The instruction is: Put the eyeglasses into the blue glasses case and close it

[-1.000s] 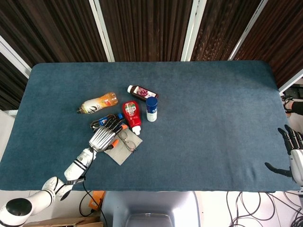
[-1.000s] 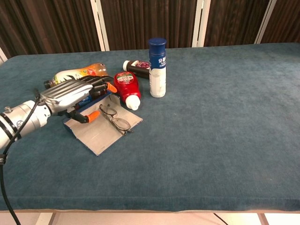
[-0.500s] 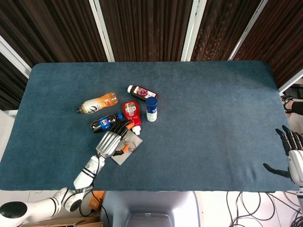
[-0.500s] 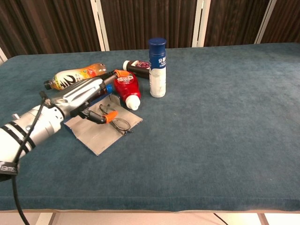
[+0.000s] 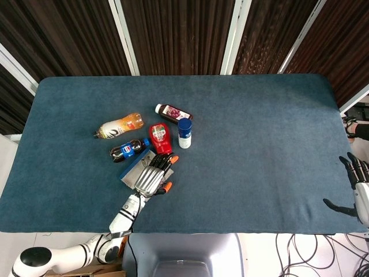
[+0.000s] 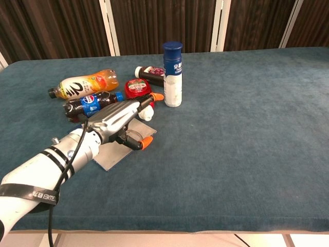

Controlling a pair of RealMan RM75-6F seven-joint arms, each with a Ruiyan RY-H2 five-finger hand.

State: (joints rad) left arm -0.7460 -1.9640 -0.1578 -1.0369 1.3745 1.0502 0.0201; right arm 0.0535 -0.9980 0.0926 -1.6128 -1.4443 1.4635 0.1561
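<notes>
The blue glasses case (image 5: pixel 132 167) lies open on the table, its grey lining (image 6: pixel 109 155) facing up. My left hand (image 5: pixel 153 179) is stretched out flat over the case, its orange-tipped fingers pointing at the red bottle. In the chest view the left hand (image 6: pixel 119 119) covers the spot where the eyeglasses lay, with the thumb held apart from the fingers. The eyeglasses are partly hidden beneath the hand, a lens rim showing between thumb and fingers, and no grip on them shows. My right hand (image 5: pixel 358 190) hangs with its fingers apart and holds nothing, off the table's right edge.
Just beyond the case stand or lie a cola bottle (image 5: pixel 127 150), an orange drink bottle (image 5: pixel 118 126), a red sauce bottle (image 5: pixel 160 137), a small dark bottle (image 5: pixel 172 112) and an upright white bottle with a blue cap (image 6: pixel 172 74).
My left hand has slid right and towards the front edge, from the case's left side to over the eyeglasses, uncovering the cola bottle. The right hand has barely moved.
</notes>
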